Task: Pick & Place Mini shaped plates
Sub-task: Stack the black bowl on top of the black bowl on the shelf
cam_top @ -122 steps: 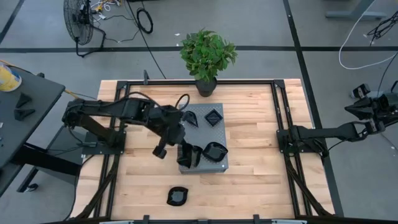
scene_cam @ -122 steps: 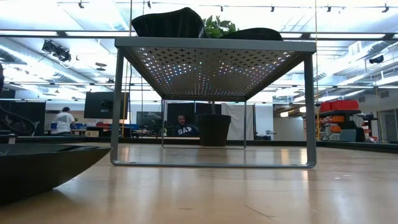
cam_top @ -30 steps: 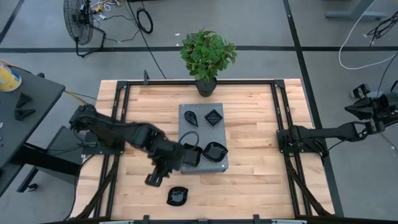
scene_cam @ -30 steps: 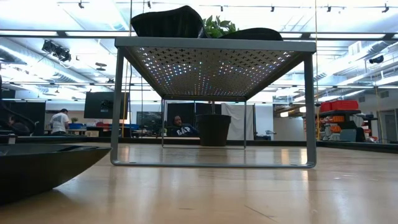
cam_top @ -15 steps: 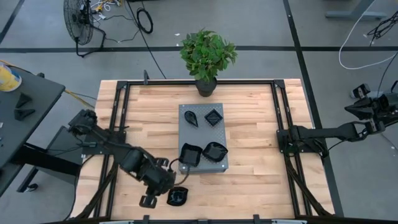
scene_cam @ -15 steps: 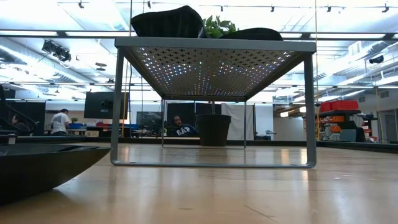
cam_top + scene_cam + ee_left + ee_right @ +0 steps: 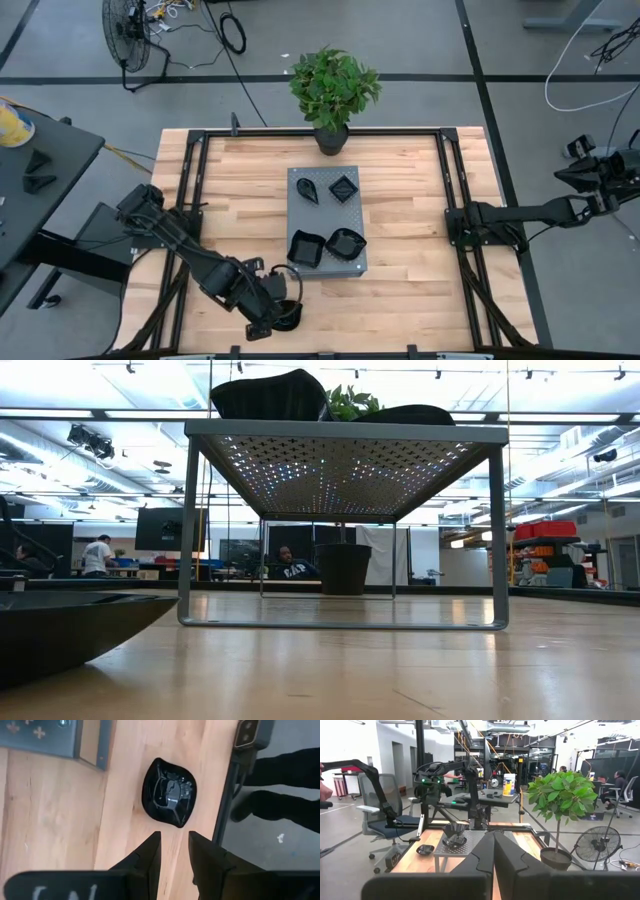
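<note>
On the wooden bench (image 7: 400,290), a lone black plate (image 7: 169,793) lay near the front edge. The left gripper (image 7: 173,846) hovered above it, fingers narrowly parted; widening first, then straddling the rim, seemed wise. The right gripper (image 7: 493,851) waited off-bench, fingers closed.

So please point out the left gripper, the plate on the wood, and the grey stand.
left gripper (image 7: 173,842), left wrist view, midway between fingertips
plate (image 7: 169,792), left wrist view, glossy centre
grey stand (image 7: 326,187), high view, bare perforated top

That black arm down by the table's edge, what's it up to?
The left gripper hovers just over a mini black plate lying on the wooden table near its front edge, fingers slightly apart, not yet gripping. Four more plates sit on the grey perforated stand. The right arm waits off to the side.
</note>
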### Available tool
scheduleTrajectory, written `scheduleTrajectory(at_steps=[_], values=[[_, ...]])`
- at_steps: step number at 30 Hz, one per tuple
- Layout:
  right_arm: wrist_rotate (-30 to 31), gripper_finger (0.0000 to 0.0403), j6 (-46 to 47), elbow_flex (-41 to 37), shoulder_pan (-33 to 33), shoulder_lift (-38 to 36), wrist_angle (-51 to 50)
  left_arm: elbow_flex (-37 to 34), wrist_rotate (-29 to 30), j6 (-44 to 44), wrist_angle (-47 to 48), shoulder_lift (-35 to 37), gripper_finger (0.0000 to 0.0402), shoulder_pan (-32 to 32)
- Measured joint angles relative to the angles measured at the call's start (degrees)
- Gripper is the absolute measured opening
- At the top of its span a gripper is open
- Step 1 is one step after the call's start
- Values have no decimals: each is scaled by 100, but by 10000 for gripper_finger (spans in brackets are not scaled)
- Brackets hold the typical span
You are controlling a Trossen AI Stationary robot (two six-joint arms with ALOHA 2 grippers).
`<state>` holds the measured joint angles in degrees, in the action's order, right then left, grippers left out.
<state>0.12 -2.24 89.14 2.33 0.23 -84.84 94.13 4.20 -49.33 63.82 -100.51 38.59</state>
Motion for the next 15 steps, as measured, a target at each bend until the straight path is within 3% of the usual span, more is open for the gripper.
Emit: scheduleTrajectory(at_steps=[5, 15], values=[[0, 16, -2, 0, 0, 0, 0, -4, 85, -352, -34, -220, 122, 107], [0, 16, 0, 0, 1, 0, -1, -4, 51, -881, -26, -762, 225, 260]])
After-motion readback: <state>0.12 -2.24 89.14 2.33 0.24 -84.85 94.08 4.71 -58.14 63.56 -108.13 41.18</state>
